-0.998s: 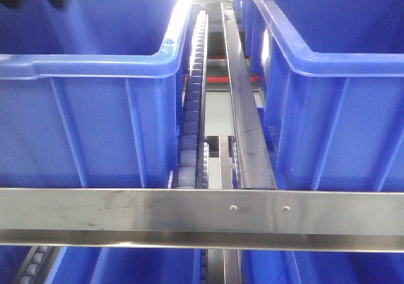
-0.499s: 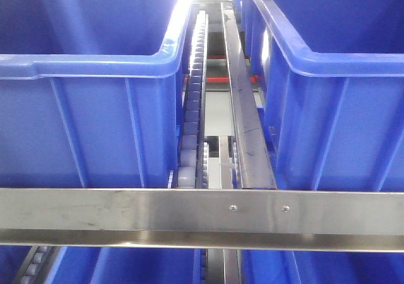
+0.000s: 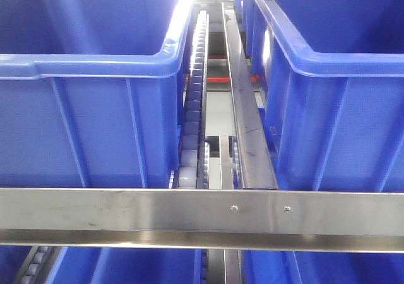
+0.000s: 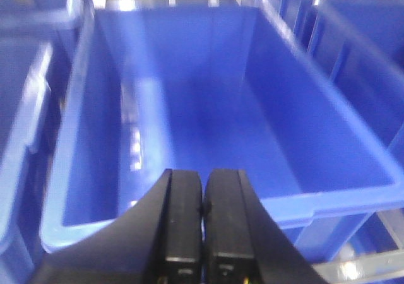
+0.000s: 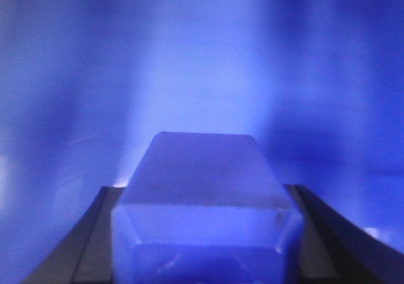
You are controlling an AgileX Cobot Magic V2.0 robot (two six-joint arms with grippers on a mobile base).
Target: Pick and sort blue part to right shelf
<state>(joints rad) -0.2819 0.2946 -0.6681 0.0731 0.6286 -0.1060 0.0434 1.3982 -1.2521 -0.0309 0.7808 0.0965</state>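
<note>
**Blue part held between the right jaws, over blue plastic**

Right gripper [image 5: 202, 233] is pinching the blue part [image 5: 205, 195]; I see the two dark jaws pressed against its left and right sides in the right wrist view. Behind the part everything is blurred blue, so I cannot say which bin is under it. Left gripper [image 4: 202, 227] has its two black fingers pressed together with nothing between them, and it hangs above the near edge of an open blue bin [image 4: 341, 199].

I judge the part to be light and stiff, probably moulded plastic. Its faces look smooth, so it may slip if the grip loosens. The hold on the two flat opposite sides seems to me the right place, because the jaws sit flush there.

The part looks like a small box or block, pale blue, slightly translucent, with chamfered front corners and a flat top.

In the front view I see only the right shelf [image 3: 202, 218], its roller track [image 3: 192, 107] and several bins; no arm appears there.
</note>
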